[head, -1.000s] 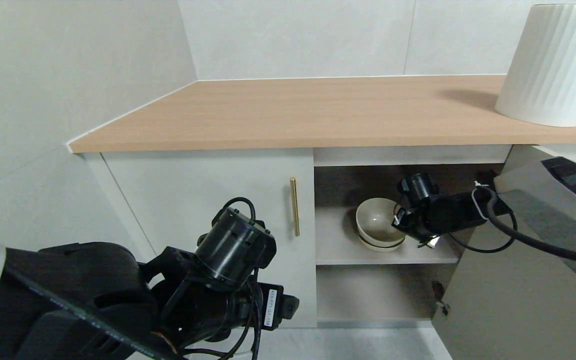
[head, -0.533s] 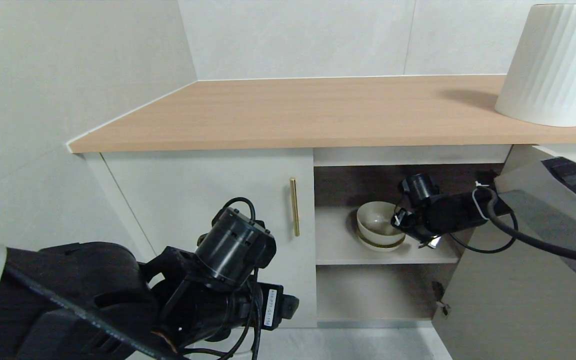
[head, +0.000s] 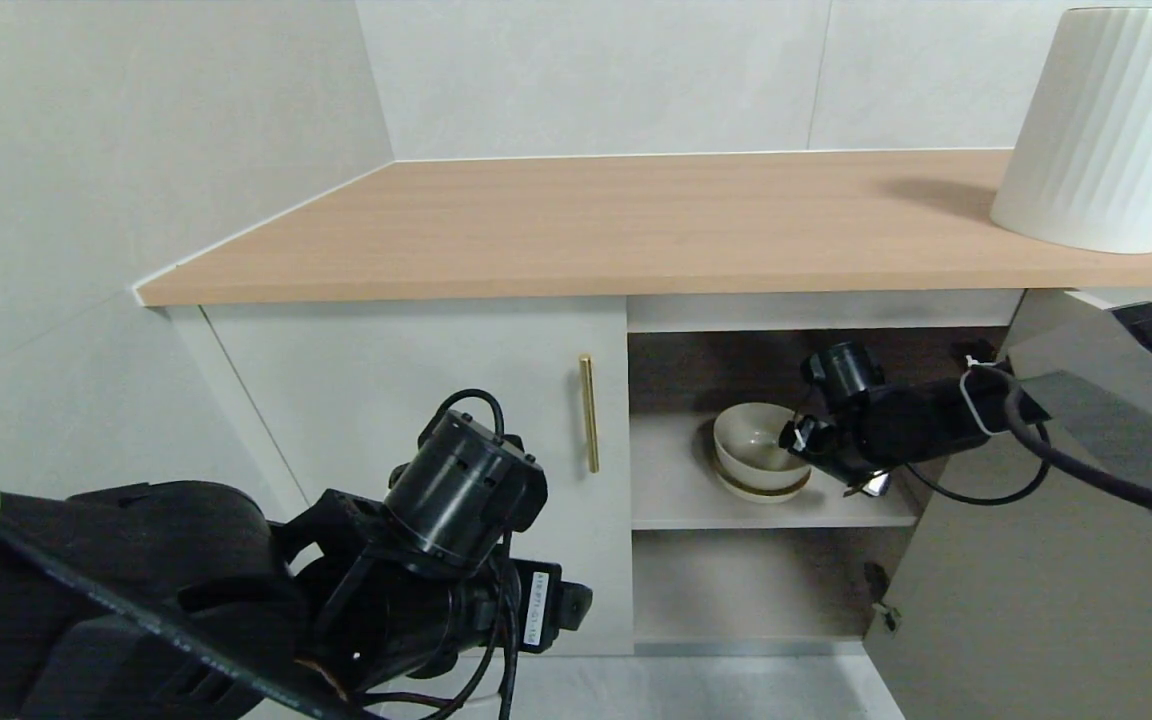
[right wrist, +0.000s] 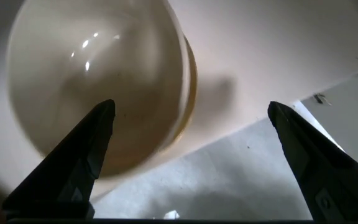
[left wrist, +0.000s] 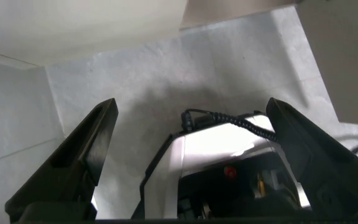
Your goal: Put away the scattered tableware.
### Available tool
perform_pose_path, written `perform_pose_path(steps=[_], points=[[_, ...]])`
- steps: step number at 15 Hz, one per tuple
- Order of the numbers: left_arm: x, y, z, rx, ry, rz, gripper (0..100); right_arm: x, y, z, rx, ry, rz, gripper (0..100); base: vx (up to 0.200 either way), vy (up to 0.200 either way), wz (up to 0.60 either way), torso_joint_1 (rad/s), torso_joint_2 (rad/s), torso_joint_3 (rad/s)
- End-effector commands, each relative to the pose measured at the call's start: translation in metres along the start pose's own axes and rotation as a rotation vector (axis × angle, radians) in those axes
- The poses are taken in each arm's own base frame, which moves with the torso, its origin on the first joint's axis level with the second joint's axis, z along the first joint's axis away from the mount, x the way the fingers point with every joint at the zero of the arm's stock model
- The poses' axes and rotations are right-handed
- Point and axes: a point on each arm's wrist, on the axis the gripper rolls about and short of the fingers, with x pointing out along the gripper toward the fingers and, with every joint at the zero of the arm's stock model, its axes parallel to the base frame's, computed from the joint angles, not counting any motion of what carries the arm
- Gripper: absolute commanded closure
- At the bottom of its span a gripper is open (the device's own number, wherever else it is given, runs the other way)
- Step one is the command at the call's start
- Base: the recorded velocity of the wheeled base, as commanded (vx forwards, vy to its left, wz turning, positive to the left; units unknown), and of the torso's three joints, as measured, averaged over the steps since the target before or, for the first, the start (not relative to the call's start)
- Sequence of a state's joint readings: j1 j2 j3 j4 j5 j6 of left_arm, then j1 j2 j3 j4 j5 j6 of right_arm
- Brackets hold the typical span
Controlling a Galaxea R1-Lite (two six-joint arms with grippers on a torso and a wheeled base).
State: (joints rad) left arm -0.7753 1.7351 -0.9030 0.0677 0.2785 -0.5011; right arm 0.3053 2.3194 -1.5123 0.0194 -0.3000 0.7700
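Right tool (right wrist: 190,104): spread wide, nothing held. Parked inside the open cupboard (head: 776,345), at the right rim of the bowl (head: 754,452); contact with the rim impossible to tell.

Left tool (left wrist: 191,102): also wide open, empty. Low and near, in front of the closed left door (head: 416,390), over the floor, well apart from the bowl.

Bowl: on the upper shelf (head: 671,495), towards the middle, upright, mouth up. Looks set down and released, so probably the tail end of a placement.

Risks, judged from here:
- Could clip the rim on the way out, since one finger hangs over the bowl's mouth in the right wrist view; a sideways or low pull-out would drag or tip the bowl.
- Could knock the stack towards the near edge of the shelf and off it.
- Could catch the open right door (head: 1026,600) or the cupboard frame with the arm or its cable if swung out too early.

Bowl's look: cream, glossy, round, deep, empty, highlights on the inner wall. Nested on a second piece with a darker, yellowish rim showing underneath. Hard glazed ware by the look, so likely slippery and chip-prone.

Farther out: brass handle (head: 588,412) on the left door, wooden surface (head: 616,225) above, white ribbed container (head: 1101,130) at its far right.
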Motion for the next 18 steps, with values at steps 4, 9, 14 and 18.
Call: perform_pose_path(steps=[4, 9, 14, 18], points=[[-0.036, 0.02, 0.013, -0.063, -0.108, -0.013, 0, -0.1, 0.006, -0.011, -0.147, 0.058, 0.182, 0, 0.0, 0.0, 0.0, 0.0, 0.0, 0.0], [-0.098, 0.054, 0.023, -0.124, -0.272, -0.024, 0, -0.206, -0.026, -0.028, -0.331, 0.04, 0.309, 0, 0.0, 0.0, 0.0, 0.0, 0.0, 0.0], [-0.1, 0.074, 0.018, -0.156, -0.282, 0.038, 0, -0.281, -0.048, -0.044, -0.441, 0.104, 0.376, 0, 0.0, 0.0, 0.0, 0.0, 0.0, 0.0], [-0.1, 0.075, 0.016, -0.155, -0.279, 0.039, 0, -0.284, -0.055, -0.053, -0.469, 0.128, 0.369, 0, 0.0, 0.0, 0.0, 0.0, 0.0, 0.0]])
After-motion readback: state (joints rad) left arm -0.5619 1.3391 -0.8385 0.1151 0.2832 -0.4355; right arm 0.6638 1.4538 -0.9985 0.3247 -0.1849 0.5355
